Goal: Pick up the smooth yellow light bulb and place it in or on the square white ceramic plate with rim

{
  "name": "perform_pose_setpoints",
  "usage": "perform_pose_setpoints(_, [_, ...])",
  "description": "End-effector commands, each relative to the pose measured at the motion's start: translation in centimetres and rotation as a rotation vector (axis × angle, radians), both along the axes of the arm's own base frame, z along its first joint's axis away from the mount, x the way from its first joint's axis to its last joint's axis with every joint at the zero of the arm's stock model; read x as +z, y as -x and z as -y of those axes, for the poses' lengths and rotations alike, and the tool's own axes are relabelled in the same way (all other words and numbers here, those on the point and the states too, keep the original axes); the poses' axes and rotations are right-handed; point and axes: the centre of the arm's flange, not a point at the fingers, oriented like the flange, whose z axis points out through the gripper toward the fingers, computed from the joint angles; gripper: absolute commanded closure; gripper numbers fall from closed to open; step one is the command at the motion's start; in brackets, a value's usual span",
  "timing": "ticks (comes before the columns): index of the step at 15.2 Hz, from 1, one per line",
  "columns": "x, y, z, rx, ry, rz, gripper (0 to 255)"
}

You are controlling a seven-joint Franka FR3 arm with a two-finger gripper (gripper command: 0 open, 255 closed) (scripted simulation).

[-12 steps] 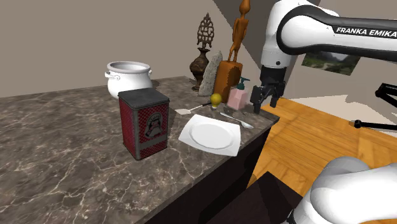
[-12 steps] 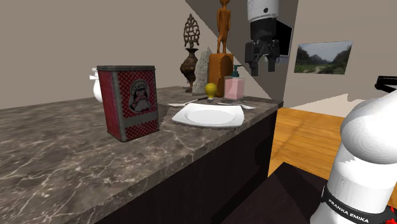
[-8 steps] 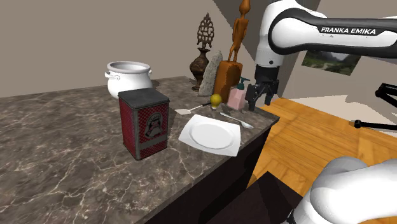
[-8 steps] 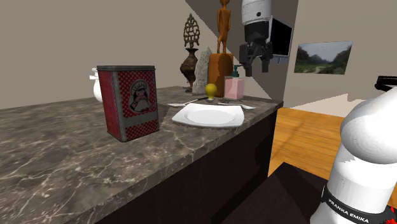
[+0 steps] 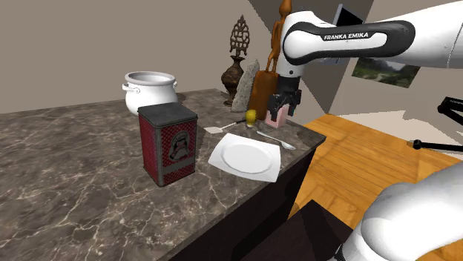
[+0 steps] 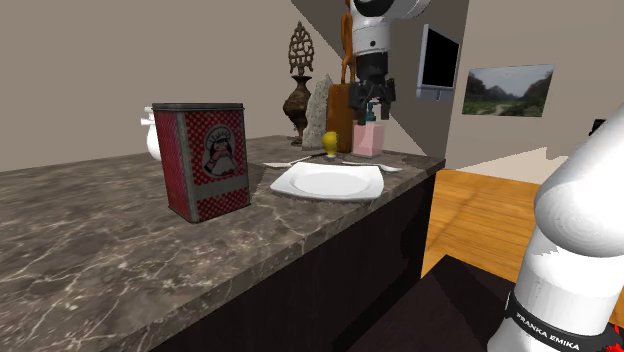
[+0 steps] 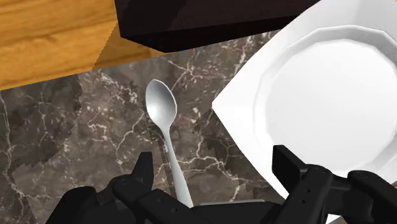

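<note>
The yellow light bulb (image 5: 252, 116) (image 6: 330, 140) stands on the dark marble counter, just behind the square white plate (image 5: 246, 157) (image 6: 328, 181) (image 7: 324, 102). My gripper (image 5: 281, 108) (image 6: 368, 107) hangs above the counter beside the pink soap dispenser (image 6: 366, 139), to the bulb's right in both exterior views and apart from it. In the wrist view the gripper (image 7: 217, 167) is open, its fingers (image 7: 144, 173) spread over a silver spoon (image 7: 163, 118), with the plate's corner close to one finger. Nothing is held.
A red tin (image 5: 168, 143) (image 6: 202, 160) stands near the plate. A white pot (image 5: 150, 89), a wooden block (image 5: 263, 87), a grey stone and two tall figurines line the back. A second utensil (image 5: 222, 127) lies by the bulb. The counter edge (image 7: 191, 32) drops to a wood floor.
The arm has swung to the shoulder view's left, carrying the gripper from near the counter's end to over the spoon and soap dispenser. No object has moved.
</note>
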Motion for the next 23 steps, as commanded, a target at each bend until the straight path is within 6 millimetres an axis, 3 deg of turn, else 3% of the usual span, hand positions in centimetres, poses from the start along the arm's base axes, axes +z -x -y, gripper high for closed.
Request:
perform_pose_setpoints(1, [-0.4,-2.6,0.5,0.010,-0.002,0.005,0])
perform_pose_setpoints(14, [-3.0,-18.6,3.7,0.068,-0.015,0.030,0])
perform_pose_setpoints(23, [-7.0,-18.5,4.1,0.068,-0.015,0.030,0])
